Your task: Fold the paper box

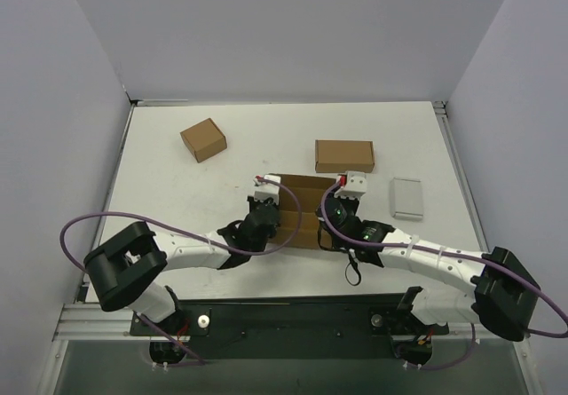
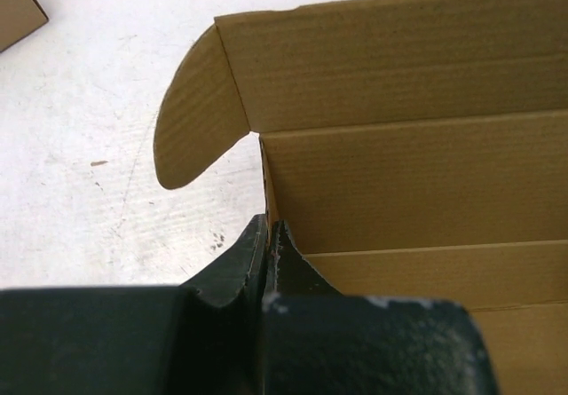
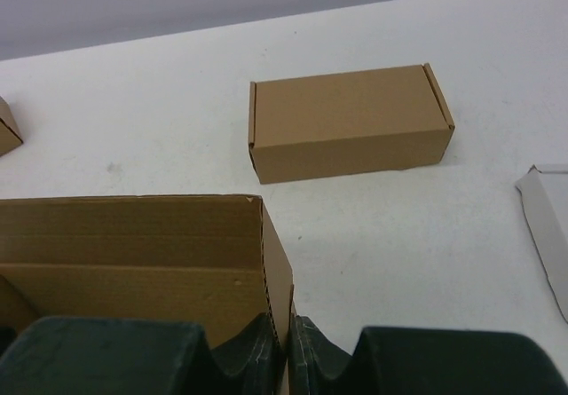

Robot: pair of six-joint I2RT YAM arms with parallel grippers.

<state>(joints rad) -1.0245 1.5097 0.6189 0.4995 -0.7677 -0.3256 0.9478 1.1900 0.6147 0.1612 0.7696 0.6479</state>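
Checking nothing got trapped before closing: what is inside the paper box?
Only bare corrugated panels show inside the paper box. The left and right ends of its nearest part are covered by the left pincer and right pincer, so unseen.

A white table [image 1: 160,182] lay beneath and ahead of the left gripper [image 1: 264,189] and the right gripper [image 1: 348,186]. Plain lilac-grey walls [image 1: 284,31] closed it in, one far ahead of both grippers and one out beyond each side. Left of the left gripper the tabletop was scuffed and flecked with small dark marks [image 2: 217,240]. Behind both grippers an aluminium rail [image 1: 89,328] and a dark plate [image 1: 293,319] lined the near edge. The light was soft and even, and the shadows were faint
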